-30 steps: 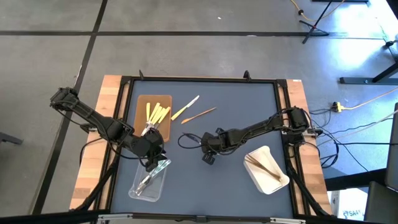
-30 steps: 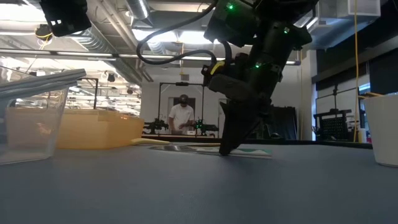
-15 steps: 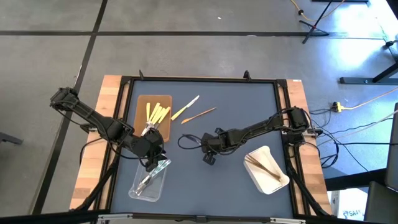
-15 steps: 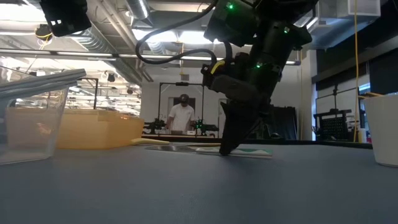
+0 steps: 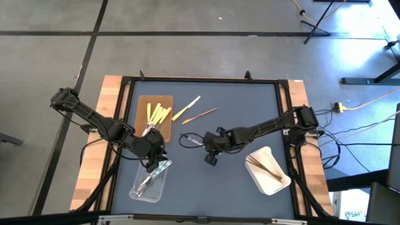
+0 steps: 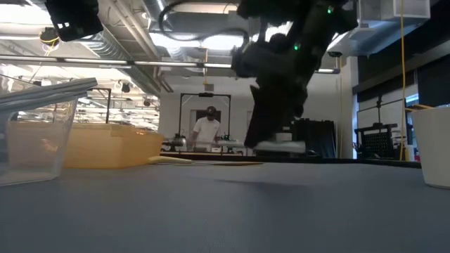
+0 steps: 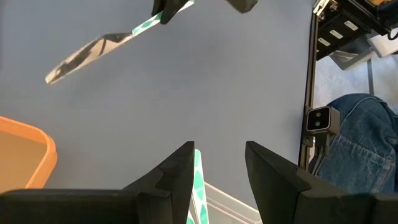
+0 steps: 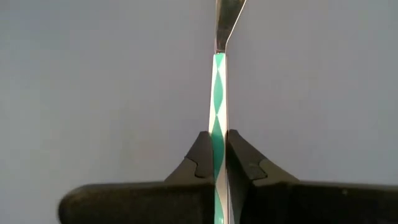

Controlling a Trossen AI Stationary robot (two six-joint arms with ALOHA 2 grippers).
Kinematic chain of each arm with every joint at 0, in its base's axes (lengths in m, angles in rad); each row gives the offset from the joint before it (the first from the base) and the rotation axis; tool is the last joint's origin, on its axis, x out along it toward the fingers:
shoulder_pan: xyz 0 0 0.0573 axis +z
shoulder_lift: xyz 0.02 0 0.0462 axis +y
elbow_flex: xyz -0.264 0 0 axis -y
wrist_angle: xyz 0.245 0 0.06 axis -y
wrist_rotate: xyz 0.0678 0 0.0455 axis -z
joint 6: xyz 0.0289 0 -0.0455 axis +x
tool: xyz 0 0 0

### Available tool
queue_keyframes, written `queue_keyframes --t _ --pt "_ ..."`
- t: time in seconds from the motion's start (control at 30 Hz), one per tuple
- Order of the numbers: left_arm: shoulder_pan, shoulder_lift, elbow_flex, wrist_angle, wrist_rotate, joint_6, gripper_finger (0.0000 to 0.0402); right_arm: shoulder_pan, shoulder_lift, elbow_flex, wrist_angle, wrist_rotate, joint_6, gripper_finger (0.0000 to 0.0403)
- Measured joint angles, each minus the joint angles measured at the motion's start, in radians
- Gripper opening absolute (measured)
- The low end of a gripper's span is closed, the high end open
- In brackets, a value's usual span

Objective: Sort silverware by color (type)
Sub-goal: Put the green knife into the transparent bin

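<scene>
**Camera arrangement: four views of one table.**
The high view looks straight down from well above, taking in the whole table (image 5: 206,181) and both arms. The low view sits at table-top height, facing level across the surface into the room. Each wrist view looks forward, close, past its own fingers (image 7: 177,177). The silvery utensil with a green-patterned handle (image 8: 218,93), at 11 o'clock in the left wrist view, is shared with the right wrist view.

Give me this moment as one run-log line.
right gripper: shut on green-striped silvery utensil, above mat | left gripper: open over clear tray | loose: yellow utensil, wooden utensil
</scene>
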Motion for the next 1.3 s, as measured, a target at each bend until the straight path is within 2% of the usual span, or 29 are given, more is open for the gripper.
queue_keyframes --t 0.37,0.63,1.0,1.3 --pt "0.0 0.0 0.0 0.001 0.0 0.0 0.0137 0.0 -0.099 0.0 0.003 -0.077 -0.11 0.0001" --pt "0.0 0.0 0.0 0.069 0.0 0.0 0.0137 0.0 -0.1 0.001 0.005 -0.176 -0.251 0.0001" --pt "0.008 0.0 0.0 0.188 0.0 -0.003 0.0137 0.02 -0.113 0.002 0.0 -0.178 -0.391 0.0001" --pt "0.088 0.0 0.0 0.256 0.023 -0.035 0.0137 0.02 -0.113 0.002 -0.002 -0.177 -0.482 0.0001"
